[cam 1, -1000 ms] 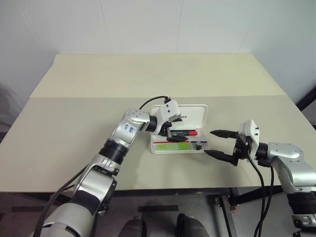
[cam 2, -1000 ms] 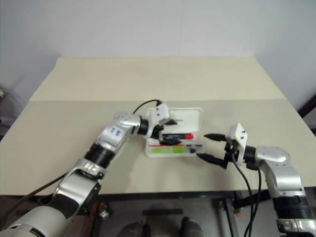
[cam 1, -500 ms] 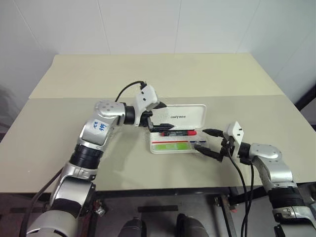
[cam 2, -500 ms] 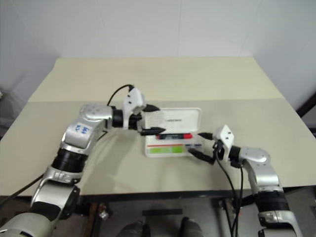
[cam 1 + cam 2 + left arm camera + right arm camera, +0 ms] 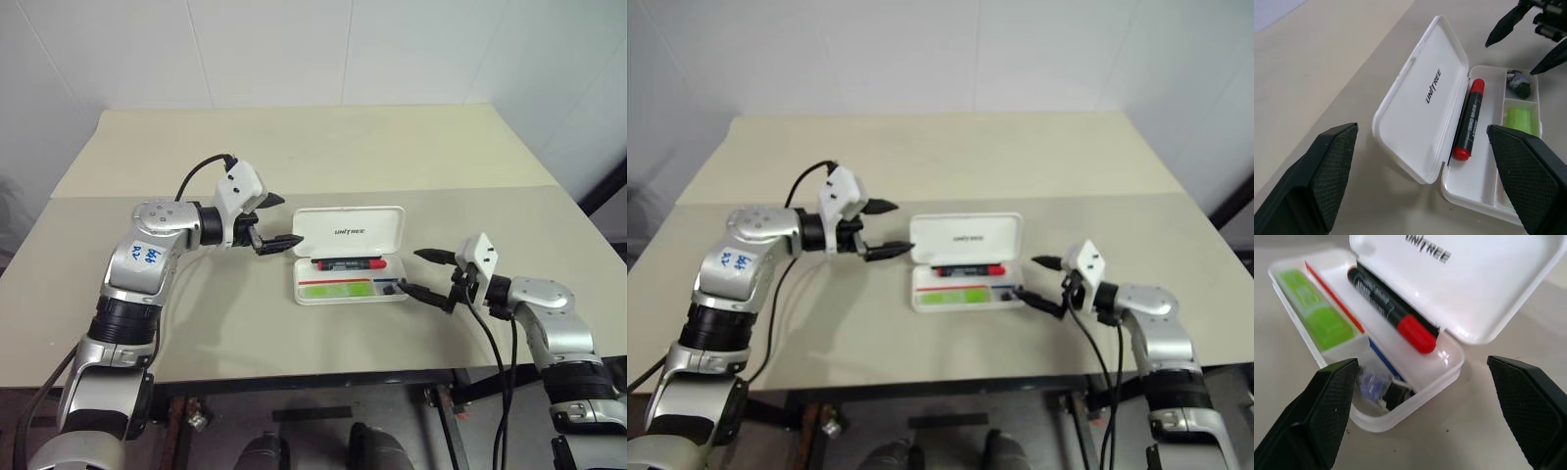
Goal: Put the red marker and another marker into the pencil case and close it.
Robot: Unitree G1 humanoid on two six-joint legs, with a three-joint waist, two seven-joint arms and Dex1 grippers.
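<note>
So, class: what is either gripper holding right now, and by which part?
Nothing. The left gripper and right gripper are both open and empty; both markers lie in the case.

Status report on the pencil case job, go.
Left gripper open, empty, off the case's left. Right gripper open at its right end. Red marker and black marker inside pencil case, lid still up. Nothing blocking.
</note>
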